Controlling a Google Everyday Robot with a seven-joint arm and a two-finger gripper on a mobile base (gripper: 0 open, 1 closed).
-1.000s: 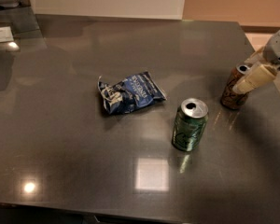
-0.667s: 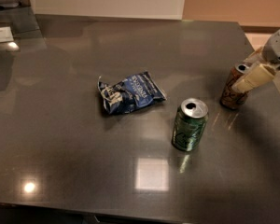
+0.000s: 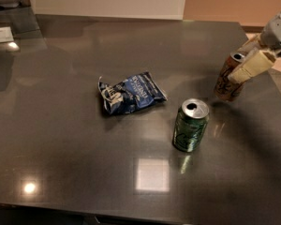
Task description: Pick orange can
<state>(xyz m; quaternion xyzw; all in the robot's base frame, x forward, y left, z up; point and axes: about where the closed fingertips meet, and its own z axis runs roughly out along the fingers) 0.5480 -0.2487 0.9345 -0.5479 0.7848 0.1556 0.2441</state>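
Note:
The orange can (image 3: 225, 82), orange-brown with dark scribbled lettering and a silver top, is at the right side of the dark table (image 3: 75, 153). My gripper (image 3: 240, 62) reaches in from the right edge and is shut on the can's upper part. One cream finger (image 3: 251, 66) lies across the can's front right and the other sits behind its top. The can is tilted slightly and seems to hang just above the table, with its shadow below it.
A green can (image 3: 190, 125) with a silver top stands upright left of and nearer than the orange can. A crumpled blue chip bag (image 3: 131, 93) lies mid-table. The table's right edge runs close behind the gripper.
The gripper and the orange can have moved up and a little to the left together; the can's base has risen off the table. The green can and bag have not moved.

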